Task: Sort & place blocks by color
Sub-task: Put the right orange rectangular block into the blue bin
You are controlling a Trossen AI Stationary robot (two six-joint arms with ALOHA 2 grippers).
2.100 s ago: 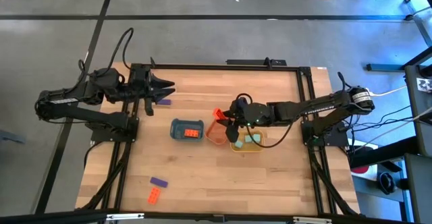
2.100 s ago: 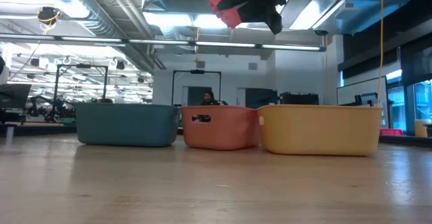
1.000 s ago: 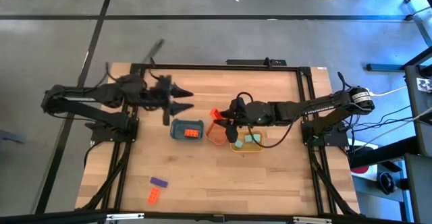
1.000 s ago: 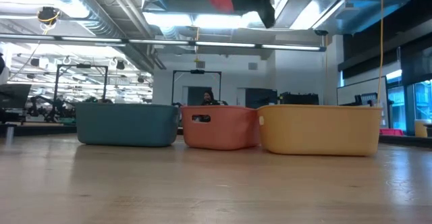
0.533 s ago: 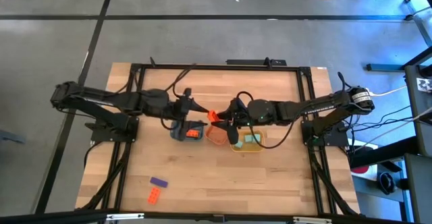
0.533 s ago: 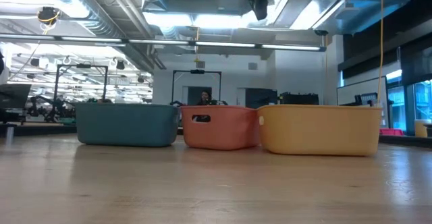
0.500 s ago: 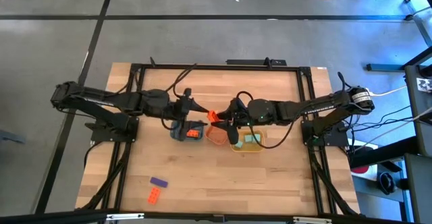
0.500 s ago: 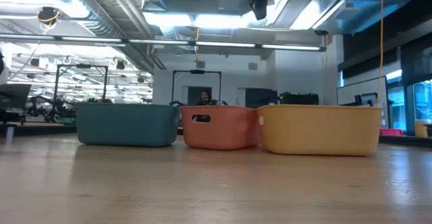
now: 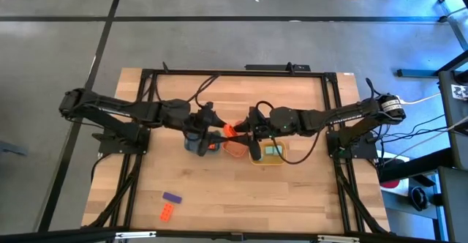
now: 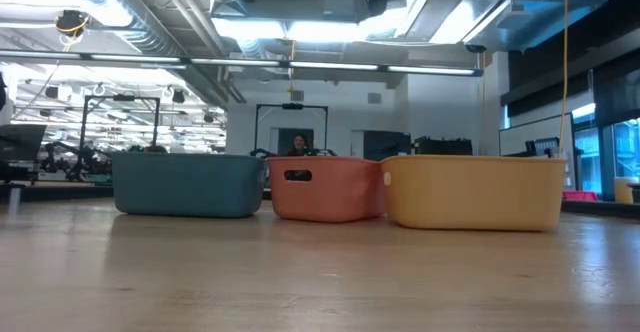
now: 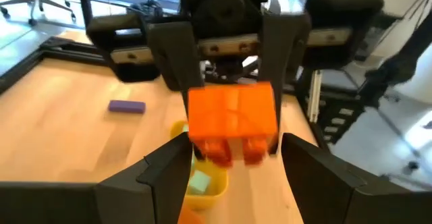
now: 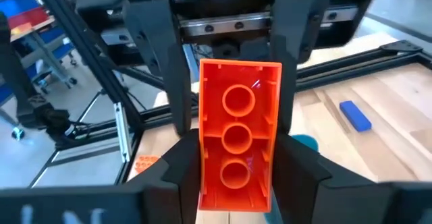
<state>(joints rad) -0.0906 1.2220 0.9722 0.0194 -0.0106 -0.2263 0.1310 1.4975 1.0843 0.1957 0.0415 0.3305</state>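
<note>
An orange-red block (image 9: 228, 130) hangs in the air between my two grippers, above the orange tray. My right gripper (image 12: 236, 177) comes from the table's right and is shut on it. My left gripper (image 11: 233, 163) comes from the left, open, with a finger on either side of the block's (image 11: 233, 119) free end. Mint blocks lie in the yellow tray (image 9: 279, 159). A second orange-red block (image 9: 212, 146) lies in the blue tray (image 9: 191, 145). A purple block (image 9: 172, 197) and an orange-red one (image 9: 167, 213) rest flat near the table's near edge. My right gripper pinches the orange-red block by its two long sides (image 12: 210, 183), fingers level and lying along it from the table's right. The block is lifted clear, its hollow underside facing my right wrist camera. My left gripper's fingers (image 12: 165, 82) flank the far end; whether they touch cannot be told.
Blue (image 10: 188, 184), orange (image 10: 325, 187) and yellow (image 10: 472, 192) trays stand in a row mid-table. Another purple block (image 12: 356, 115) lies on the far left of the table. Bare wood stretches along the near side. A black frame rims the table (image 9: 241, 71).
My left arm has swung from the table's far left toward the right and reached the block held by my right gripper, fingers staying open. My right gripper has carried the block upward and slightly left, out of the top of the low view.
</note>
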